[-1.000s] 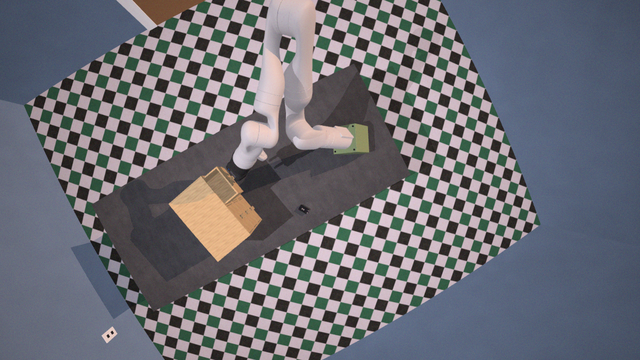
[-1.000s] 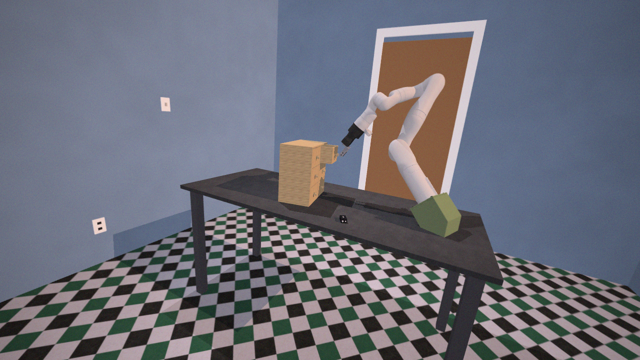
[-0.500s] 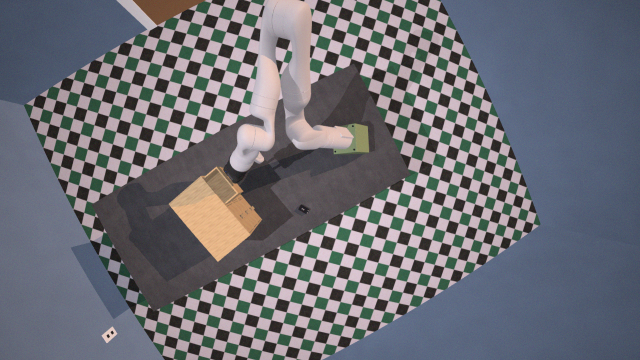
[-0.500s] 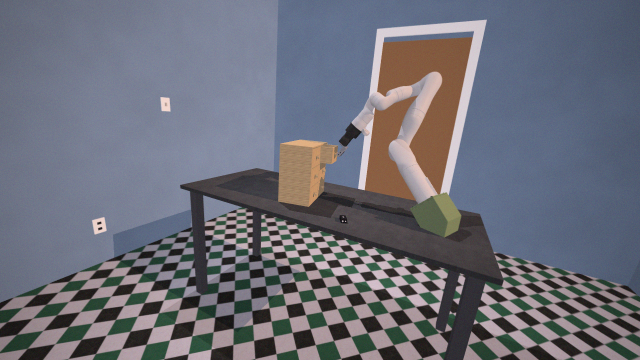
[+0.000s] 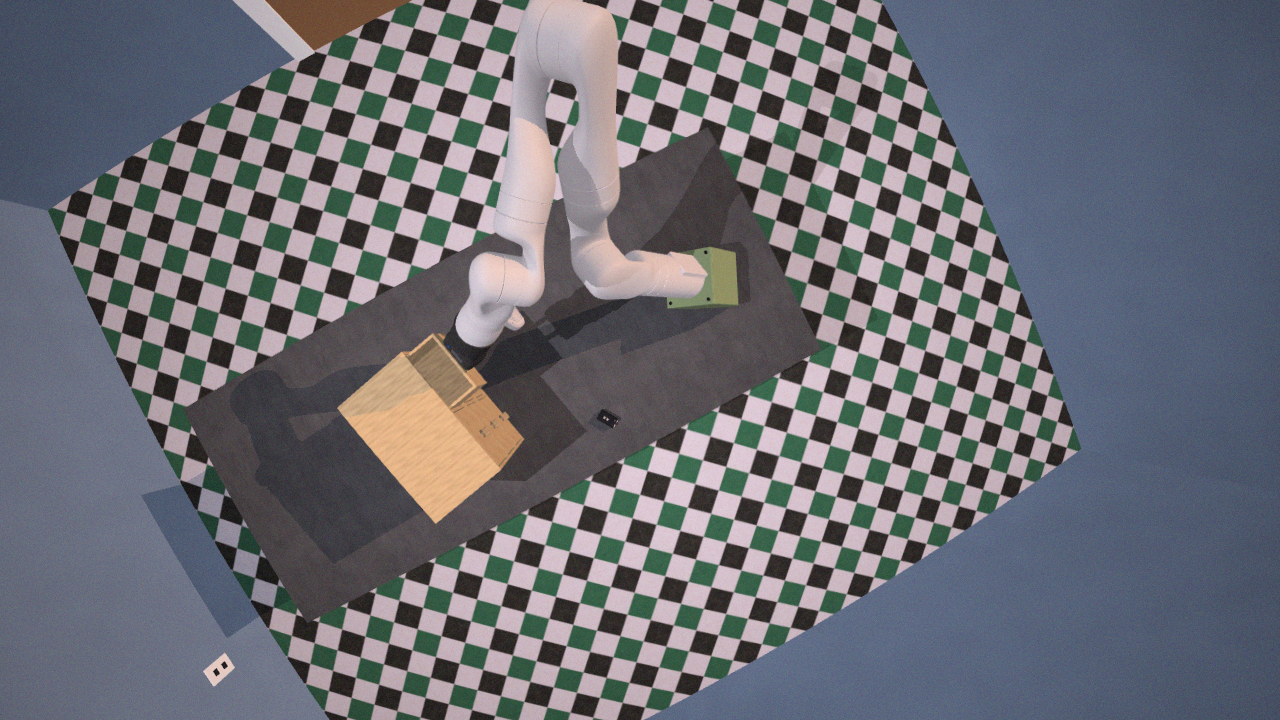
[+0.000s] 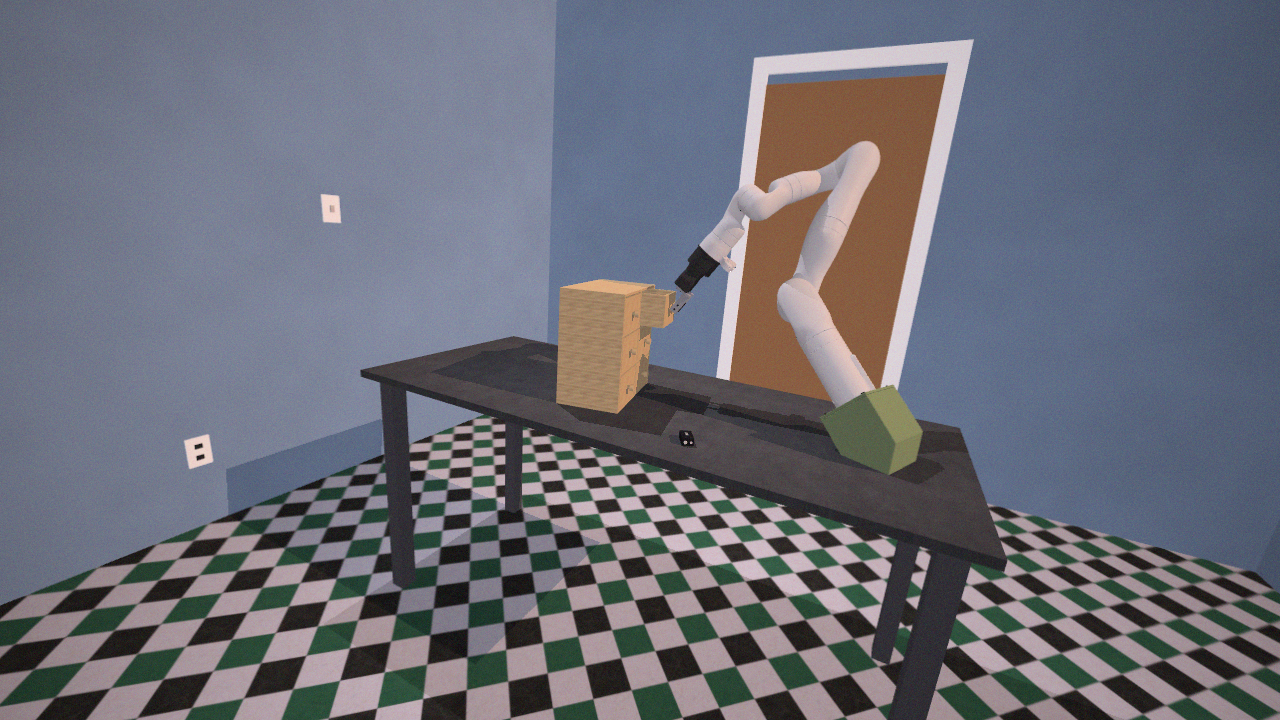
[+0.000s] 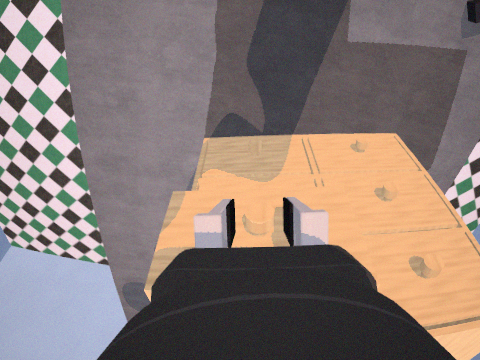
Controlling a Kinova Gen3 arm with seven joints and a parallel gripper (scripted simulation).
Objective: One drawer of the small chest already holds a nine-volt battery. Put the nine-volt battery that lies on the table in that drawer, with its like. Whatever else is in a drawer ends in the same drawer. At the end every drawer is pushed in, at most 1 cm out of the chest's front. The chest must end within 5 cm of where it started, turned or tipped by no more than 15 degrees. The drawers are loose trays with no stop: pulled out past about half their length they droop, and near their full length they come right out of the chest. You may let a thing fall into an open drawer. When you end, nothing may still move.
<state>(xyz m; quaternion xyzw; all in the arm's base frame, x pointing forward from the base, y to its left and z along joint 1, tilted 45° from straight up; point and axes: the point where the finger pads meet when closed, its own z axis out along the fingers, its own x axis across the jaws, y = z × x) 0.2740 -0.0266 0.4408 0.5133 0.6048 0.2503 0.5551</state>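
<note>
Battery: the nine-volt battery (image 5: 607, 418) (image 6: 686, 437) (image 7: 474, 11) lies on the tabletop (image 5: 716, 358) (image 6: 769, 465) (image 7: 140, 75), near the middle of its near long edge. Chest: the chest (image 5: 420, 438) (image 6: 590, 349) (image 7: 345, 215) stands toward the left short edge; one upper drawer (image 5: 477, 383) (image 6: 657, 308) (image 7: 186, 212) is extended. Gripper: the gripper (image 5: 466, 351) (image 6: 677, 304) (image 7: 259, 215) is released, fingers parted before that drawer's front.

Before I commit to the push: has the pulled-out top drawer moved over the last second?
No; the pulled-out drawer sticks out of the chest just as far.
</note>
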